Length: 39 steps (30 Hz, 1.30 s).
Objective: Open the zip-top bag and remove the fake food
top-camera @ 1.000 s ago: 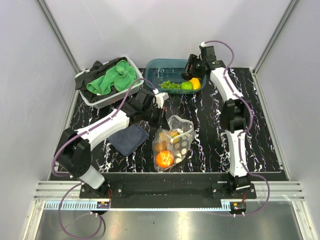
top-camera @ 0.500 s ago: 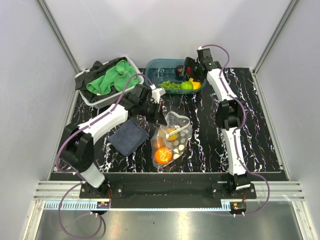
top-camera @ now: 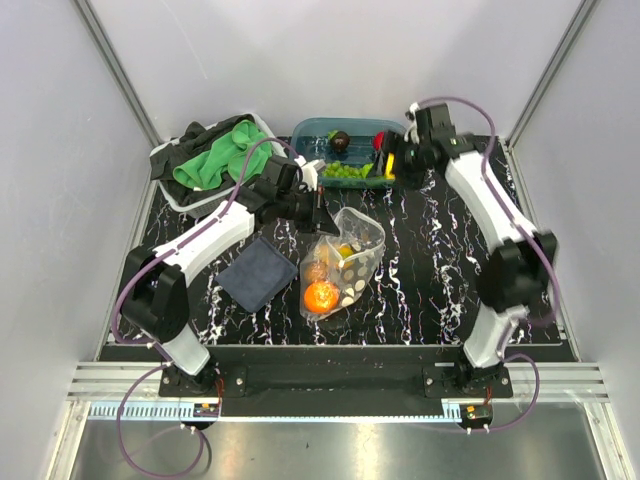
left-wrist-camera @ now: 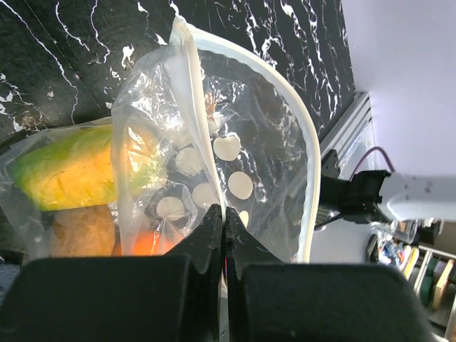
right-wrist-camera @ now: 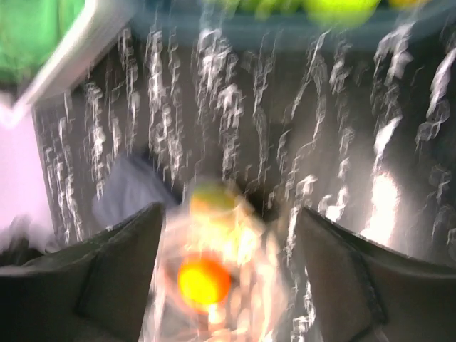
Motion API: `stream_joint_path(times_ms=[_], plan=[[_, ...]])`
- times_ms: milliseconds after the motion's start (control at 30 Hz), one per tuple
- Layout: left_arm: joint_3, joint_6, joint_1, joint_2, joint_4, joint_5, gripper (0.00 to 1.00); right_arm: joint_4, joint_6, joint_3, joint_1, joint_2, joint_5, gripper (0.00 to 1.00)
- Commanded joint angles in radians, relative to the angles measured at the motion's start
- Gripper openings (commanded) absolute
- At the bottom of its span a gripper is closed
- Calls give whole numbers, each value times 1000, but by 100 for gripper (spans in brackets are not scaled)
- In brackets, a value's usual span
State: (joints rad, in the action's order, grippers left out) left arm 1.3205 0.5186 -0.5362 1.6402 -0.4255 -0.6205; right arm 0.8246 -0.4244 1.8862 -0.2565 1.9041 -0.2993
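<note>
The zip-top bag (top-camera: 345,262) lies mid-table with its mouth gaping; it holds an orange fruit (top-camera: 321,297) and other fake food. My left gripper (top-camera: 318,215) is shut on one side of the bag's white zip edge (left-wrist-camera: 191,107), pinched at the fingertips (left-wrist-camera: 224,217). In that view a yellow-green piece (left-wrist-camera: 71,171) and a brown piece (left-wrist-camera: 78,231) show through the plastic. My right gripper (top-camera: 390,160) is open and empty at the right end of the teal tub (top-camera: 310,130). Its blurred wrist view looks down on the bag (right-wrist-camera: 235,285) and the orange (right-wrist-camera: 203,280).
The tub holds green grapes (top-camera: 345,172), a dark brown piece (top-camera: 340,140), and red and yellow pieces. A white basket (top-camera: 175,195) with a green cloth (top-camera: 215,160) stands back left. A dark blue cloth (top-camera: 258,277) lies left of the bag.
My right arm has swung up and toward the front of the table, off the right part of the tub, uncovering pieces in it. My left gripper has drawn the bag's edge slightly back; the bag shifted with it.
</note>
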Motion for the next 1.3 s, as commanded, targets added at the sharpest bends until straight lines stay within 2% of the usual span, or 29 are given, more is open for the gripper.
stream_joint_path(times_ms=[0, 33, 100, 133, 300, 367, 533, 667, 867, 1000, 1100, 1267], plan=[[33, 47, -8, -25, 50, 14, 0, -178, -37, -322, -56, -339, -109, 76], [28, 53, -11, -36, 48, 21, 0, -214, -49, -432, -67, -377, -122, 73], [22, 73, -18, -49, 48, 22, 0, -257, -54, -499, -90, -434, -178, 66], [23, 87, -21, -63, 53, 22, 0, -252, -56, -530, -113, -439, -196, 60], [34, 87, -62, -94, 51, 57, 0, -283, -57, -565, -201, -454, -182, 51], [25, 90, -71, -111, 53, 68, 0, -336, -89, -619, -213, -451, -204, 42], [14, 133, -99, -154, 56, 91, 0, -433, -180, -772, -217, -464, -233, 33], [8, 152, -122, -163, 82, 134, 0, -479, -177, -848, -224, -471, -212, 32], [51, 196, -174, -97, 109, 114, 0, -553, -200, -898, -225, -425, -183, 34], [59, 233, -194, -74, 145, 120, 0, -622, -237, -938, -224, -398, -153, 39], [65, 218, -208, -65, 151, 116, 0, -668, -264, -946, -224, -366, -202, 41], [42, 204, -206, -53, 143, 124, 0, -659, -266, -995, -224, -379, -224, 49]])
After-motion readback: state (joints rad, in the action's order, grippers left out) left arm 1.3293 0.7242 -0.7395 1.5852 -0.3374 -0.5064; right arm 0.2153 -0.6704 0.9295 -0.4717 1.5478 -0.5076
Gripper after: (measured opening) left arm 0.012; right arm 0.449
